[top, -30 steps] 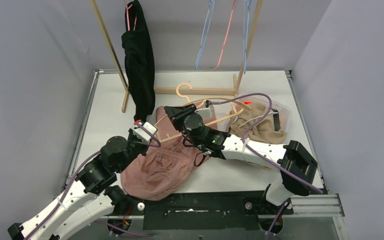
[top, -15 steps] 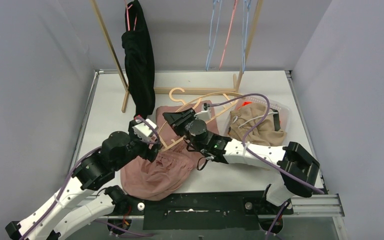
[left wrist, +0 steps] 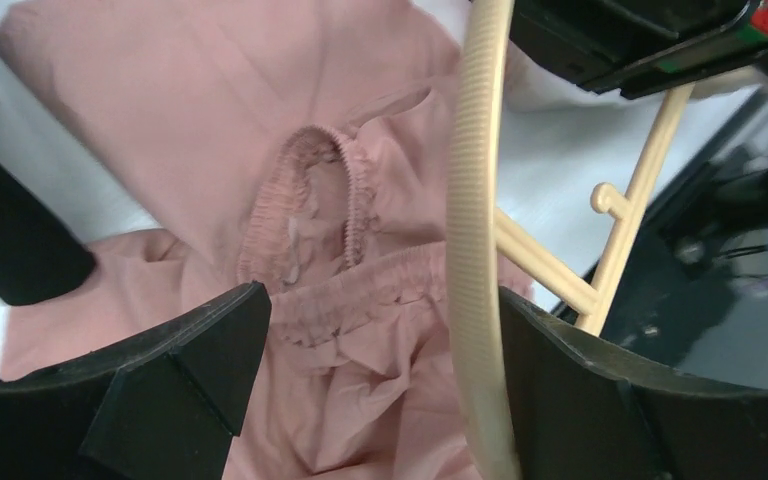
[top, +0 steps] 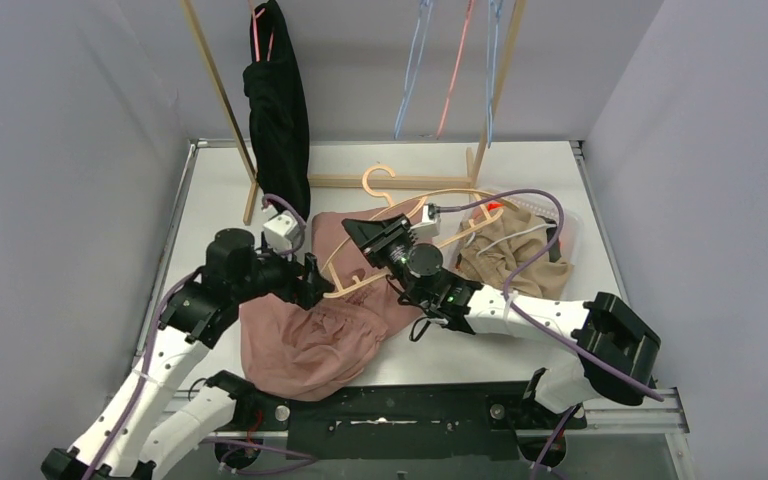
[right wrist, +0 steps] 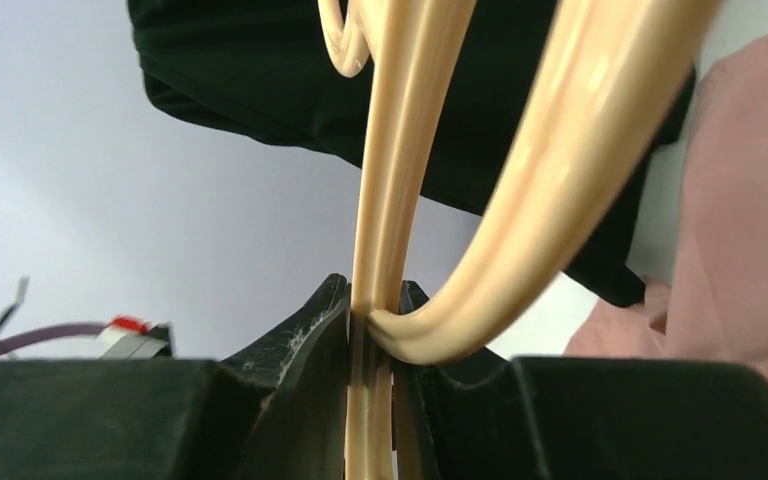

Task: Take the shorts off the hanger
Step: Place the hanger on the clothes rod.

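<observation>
The dusty pink shorts [top: 305,335] lie crumpled on the table, gathered waistband [left wrist: 310,200] facing up. A beige plastic hanger [top: 400,205] slants above them, and whether it touches the fabric I cannot tell. My right gripper [top: 378,237] is shut on its bar, which is pinched between the jaws [right wrist: 372,310]. High above the pink fabric my left gripper [top: 312,283] is open and holds nothing [left wrist: 380,340]. One arm of the hanger [left wrist: 470,250] runs close along its right finger [left wrist: 610,400]. Beige shorts [top: 515,255] fill a bin, with a bit of orange [top: 493,208] behind.
A black garment [top: 278,120] hangs from a wooden rack [top: 222,95] at the back left and also shows in the right wrist view [right wrist: 260,80]. Blue and pink hangers [top: 450,70] dangle at the back. The clear bin [top: 568,232] sits at right.
My left gripper has opened and let go of the pink shorts, while its arm sank slightly. The right gripper swung the hanger left, then back.
</observation>
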Robot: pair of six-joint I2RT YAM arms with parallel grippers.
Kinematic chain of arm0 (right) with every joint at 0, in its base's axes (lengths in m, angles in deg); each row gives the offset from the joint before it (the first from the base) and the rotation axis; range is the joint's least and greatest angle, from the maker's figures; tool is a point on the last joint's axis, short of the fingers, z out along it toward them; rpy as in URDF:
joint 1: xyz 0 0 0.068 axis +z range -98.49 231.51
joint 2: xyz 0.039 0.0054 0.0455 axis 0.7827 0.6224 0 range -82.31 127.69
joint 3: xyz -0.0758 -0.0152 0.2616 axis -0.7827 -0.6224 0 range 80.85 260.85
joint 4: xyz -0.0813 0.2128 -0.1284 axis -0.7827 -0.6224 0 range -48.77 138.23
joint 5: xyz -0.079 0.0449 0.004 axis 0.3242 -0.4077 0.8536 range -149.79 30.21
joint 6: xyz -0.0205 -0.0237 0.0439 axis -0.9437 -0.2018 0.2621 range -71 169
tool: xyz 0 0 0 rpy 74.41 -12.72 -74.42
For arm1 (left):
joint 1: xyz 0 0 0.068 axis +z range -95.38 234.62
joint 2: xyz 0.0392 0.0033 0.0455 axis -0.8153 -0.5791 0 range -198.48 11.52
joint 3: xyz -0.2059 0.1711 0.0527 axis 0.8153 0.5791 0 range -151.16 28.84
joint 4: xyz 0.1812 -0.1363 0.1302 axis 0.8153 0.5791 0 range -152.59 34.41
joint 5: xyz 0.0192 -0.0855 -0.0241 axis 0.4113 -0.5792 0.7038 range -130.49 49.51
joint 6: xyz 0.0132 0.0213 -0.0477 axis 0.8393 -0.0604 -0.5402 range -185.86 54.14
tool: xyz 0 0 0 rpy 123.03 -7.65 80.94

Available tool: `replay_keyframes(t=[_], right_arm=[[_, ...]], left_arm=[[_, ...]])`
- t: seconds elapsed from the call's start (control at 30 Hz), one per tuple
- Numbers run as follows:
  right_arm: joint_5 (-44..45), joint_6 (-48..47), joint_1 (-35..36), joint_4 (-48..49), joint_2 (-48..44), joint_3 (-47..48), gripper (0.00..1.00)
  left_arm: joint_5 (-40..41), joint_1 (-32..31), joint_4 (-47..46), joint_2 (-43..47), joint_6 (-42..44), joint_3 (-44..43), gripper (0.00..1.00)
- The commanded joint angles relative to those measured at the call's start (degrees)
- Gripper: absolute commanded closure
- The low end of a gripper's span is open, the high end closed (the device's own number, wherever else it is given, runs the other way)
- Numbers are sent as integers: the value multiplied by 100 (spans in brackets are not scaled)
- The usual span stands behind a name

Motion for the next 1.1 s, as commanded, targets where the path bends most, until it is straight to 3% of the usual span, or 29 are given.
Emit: replay_keyframes(t=[0.0, 0.13, 0.2, 0.27, 0.63, 0.83, 1.07], right_arm=[[-317, -482, -96, 459, -155, -179, 100], [-392, -563, -106, 590, -90, -189, 100], [-436, -606, -113, 660, -34, -186, 100], [-397, -653, -121, 686, -8, -195, 100], [-877, -872, -130, 1577, 93, -246, 100], [-1035, -903, -93, 1752, 132, -198, 100], [-1046, -854, -90, 1918, 141, -259, 100]], left_arm=[[-2782, 1397, -1415, -41, -833, -3, 20], [-4572, 1747, -3864, -231, -2916, 707, 20], [-4898, 1806, -5161, -267, -3915, 1062, 20], [-4964, 1820, -5725, -264, -4406, 1273, 20], [-4662, 1982, -4545, -86, -4024, 1725, 21], [-4906, 1979, -5169, 25, -4582, 2128, 25], [-5034, 1948, -5507, 225, -5013, 2432, 52]])
